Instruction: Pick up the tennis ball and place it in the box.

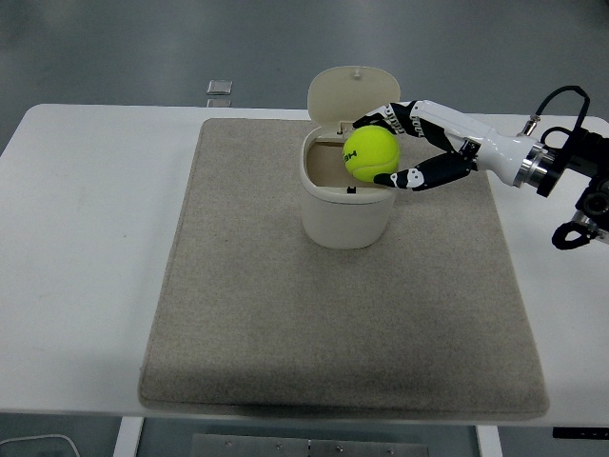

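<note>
The right hand (411,148) holds the ball (370,154) between thumb and curled fingers, over the right part of the box (347,205) opening, close to its rim. Risk, as I judge it: if the fingers let go while the ball sits this near the right rim, it may strike the edge and bounce out onto the mat (343,314), or roll off the table (86,248); the thumb could also catch the rim. The ball is round, fuzzy, bright yellow-green. The box is smooth cream plastic, rounded, with its hinged lid (353,92) standing open behind. The mat looks coarse, grey-beige, rectangular. The left arm is out of view.
</note>
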Robot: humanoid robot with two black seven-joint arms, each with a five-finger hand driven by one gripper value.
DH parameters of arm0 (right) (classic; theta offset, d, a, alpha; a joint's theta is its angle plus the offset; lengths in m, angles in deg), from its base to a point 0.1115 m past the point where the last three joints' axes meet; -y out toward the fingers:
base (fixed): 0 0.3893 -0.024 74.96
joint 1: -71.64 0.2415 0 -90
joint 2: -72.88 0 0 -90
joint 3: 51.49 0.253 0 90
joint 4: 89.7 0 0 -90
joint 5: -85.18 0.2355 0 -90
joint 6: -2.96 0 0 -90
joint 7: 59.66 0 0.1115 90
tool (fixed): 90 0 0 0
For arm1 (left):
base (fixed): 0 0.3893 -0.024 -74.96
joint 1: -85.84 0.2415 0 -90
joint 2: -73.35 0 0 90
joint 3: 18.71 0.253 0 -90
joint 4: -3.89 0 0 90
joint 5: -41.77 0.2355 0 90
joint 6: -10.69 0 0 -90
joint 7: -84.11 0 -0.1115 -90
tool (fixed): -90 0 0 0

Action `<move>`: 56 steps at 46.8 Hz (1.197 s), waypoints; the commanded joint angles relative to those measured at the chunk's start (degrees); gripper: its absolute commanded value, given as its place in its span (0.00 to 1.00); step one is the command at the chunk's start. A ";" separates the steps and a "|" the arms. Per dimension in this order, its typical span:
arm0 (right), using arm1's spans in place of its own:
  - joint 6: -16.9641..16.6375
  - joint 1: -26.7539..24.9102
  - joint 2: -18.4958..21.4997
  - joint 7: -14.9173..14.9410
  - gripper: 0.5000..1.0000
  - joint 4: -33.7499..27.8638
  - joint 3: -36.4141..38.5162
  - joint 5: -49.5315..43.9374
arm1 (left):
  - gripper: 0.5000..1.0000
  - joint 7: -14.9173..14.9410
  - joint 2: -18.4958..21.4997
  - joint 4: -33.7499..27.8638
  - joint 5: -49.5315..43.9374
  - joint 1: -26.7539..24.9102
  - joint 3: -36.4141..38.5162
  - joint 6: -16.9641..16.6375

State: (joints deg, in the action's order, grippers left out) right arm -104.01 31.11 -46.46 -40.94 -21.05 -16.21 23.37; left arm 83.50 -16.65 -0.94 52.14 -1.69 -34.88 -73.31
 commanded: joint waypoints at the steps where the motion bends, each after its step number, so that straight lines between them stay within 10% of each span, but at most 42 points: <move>1: -0.25 0.01 -0.19 0.00 0.72 -0.01 0.05 0.03 | 0.98 0.00 0.00 0.00 0.00 0.00 0.00 -0.02; 15: -1.04 0.10 -1.15 0.00 0.72 0.08 0.31 0.64 | 0.98 0.00 0.00 0.00 0.00 0.00 0.00 -0.02; 39: -15.01 0.37 -8.01 -3.77 0.81 -7.91 0.05 24.54 | 0.98 0.00 0.00 0.00 0.00 0.00 0.00 -0.02; 56: -10.63 0.01 -6.52 -10.71 0.81 -15.03 -0.48 41.41 | 0.98 0.00 0.00 0.00 0.00 0.00 0.00 -0.02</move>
State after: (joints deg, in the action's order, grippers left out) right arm -116.10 31.13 -53.42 -49.68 -34.67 -16.65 60.81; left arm 83.50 -16.65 -0.94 52.14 -1.69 -34.88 -73.32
